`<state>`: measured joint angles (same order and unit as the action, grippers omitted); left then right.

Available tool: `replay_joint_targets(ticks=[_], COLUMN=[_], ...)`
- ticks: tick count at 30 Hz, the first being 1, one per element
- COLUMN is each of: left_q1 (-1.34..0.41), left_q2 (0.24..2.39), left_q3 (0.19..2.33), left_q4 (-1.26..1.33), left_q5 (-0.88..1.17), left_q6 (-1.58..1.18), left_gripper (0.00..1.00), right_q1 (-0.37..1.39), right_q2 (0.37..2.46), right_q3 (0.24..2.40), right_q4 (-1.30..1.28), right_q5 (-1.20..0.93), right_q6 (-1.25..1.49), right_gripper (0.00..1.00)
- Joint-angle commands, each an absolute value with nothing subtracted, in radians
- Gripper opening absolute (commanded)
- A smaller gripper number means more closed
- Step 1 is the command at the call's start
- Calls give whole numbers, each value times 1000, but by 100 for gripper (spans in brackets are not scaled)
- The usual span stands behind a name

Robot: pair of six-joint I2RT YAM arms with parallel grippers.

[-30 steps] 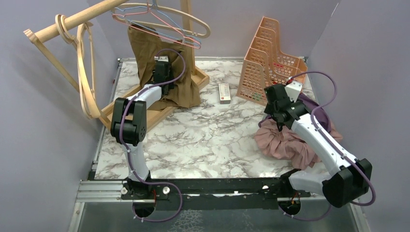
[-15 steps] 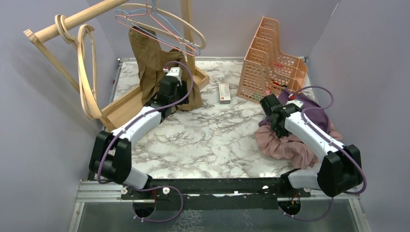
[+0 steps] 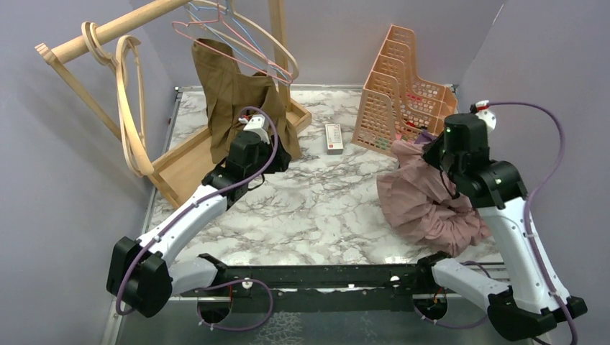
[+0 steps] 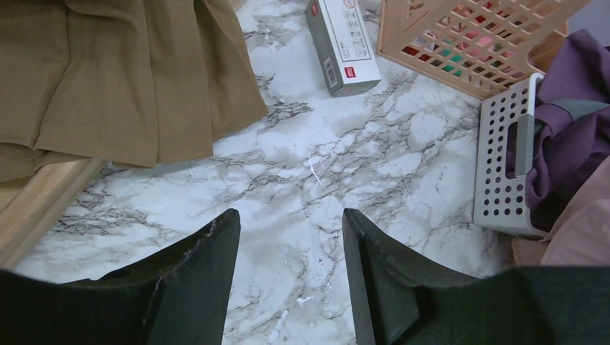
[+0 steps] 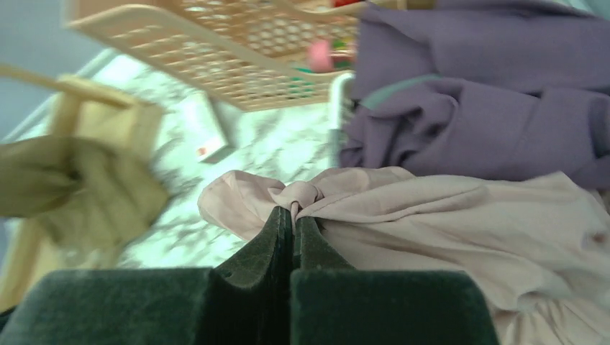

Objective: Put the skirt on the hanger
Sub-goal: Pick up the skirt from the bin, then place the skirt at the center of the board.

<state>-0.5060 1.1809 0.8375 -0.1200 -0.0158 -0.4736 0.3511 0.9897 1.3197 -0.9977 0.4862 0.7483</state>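
The right claw (image 5: 291, 214) pinches a fold of the pink skirt (image 5: 460, 215); the left claw (image 4: 289, 219) gapes empty over the table (image 4: 360, 158).

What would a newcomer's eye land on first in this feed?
The right pincer, shut on a fold of the pink skirt at the right of the table, the cloth rising in a peak to it. Next, the brown skirt hanging below the hangers on the wooden rack at the back left, with the left pincer open over bare tabletop beside it.
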Motion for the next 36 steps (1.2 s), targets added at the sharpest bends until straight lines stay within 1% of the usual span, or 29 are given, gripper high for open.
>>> replay_joint_targets(ticks=[1, 4, 7, 10, 13, 15, 16, 17, 18, 19, 20, 22, 23, 25, 28, 30, 32, 35, 36], left_q1=[-507, -506, -505, -504, -504, -503, -504, -503, -503, -503, -502, -500, -499, -495, -494, -494, -496, -527, -551], left_q2=[1120, 1089, 1058, 1027, 1005, 991, 984, 975, 964, 953, 940, 915, 902, 887, 902, 928, 952, 978, 987], left_q3=[854, 866, 872, 873, 872, 870, 868, 864, 861, 855, 849, 836, 828, 811, 812, 826, 822, 790, 774], left_q4=[-162, -198, -228, -243, -262, -270, -272, -271, -268, -261, -249, -222, -207, -179, -175, -186, -181, -132, -112], left_q5=[-35, -78, -121, -140, -168, -189, -194, -195, -199, -200, -190, -153, -134, -75, 19, 119, 233, 332, 341], left_q6=[-476, -464, -454, -447, -441, -433, -427, -419, -414, -407, -395, -376, -377, -391, -428, -433, -432, -479, -493], left_gripper=[58, 58, 59, 60, 62, 67, 73, 83, 93, 98, 99, 99, 99, 94, 91, 87, 81, 74, 72], right_q1=[350, 349, 350, 349, 350, 352, 357, 366, 380, 391, 395, 396, 396, 396, 396, 396, 396, 396, 396], right_q2=[972, 962, 962, 980, 1013, 1045, 1068, 1095, 1123, 1149, 1169, 1183, 1176, 1142, 1081, 1053, 1039, 1035, 1036], right_q3=[1470, 1540, 1553, 1481, 1354, 1249, 1201, 1165, 1149, 1148, 1159, 1187, 1196, 1191, 1168, 1160, 1160, 1143, 1122], right_q4=[-803, -687, -576, -506, -442, -372, -338, -324, -335, -367, -407, -480, -499, -501, -528, -600, -714, -896, -934], right_q5=[213, 25, -158, -316, -468, -583, -637, -662, -654, -625, -576, -419, -352, -240, -60, 31, 66, 27, -14], right_q6=[593, 540, 518, 515, 523, 528, 525, 514, 489, 461, 439, 419, 413, 417, 430, 433, 425, 416, 408], right_gripper=[1, 1, 1, 1, 1, 1, 2, 10, 23, 36, 45, 59, 60, 62, 62, 62, 61, 58, 53])
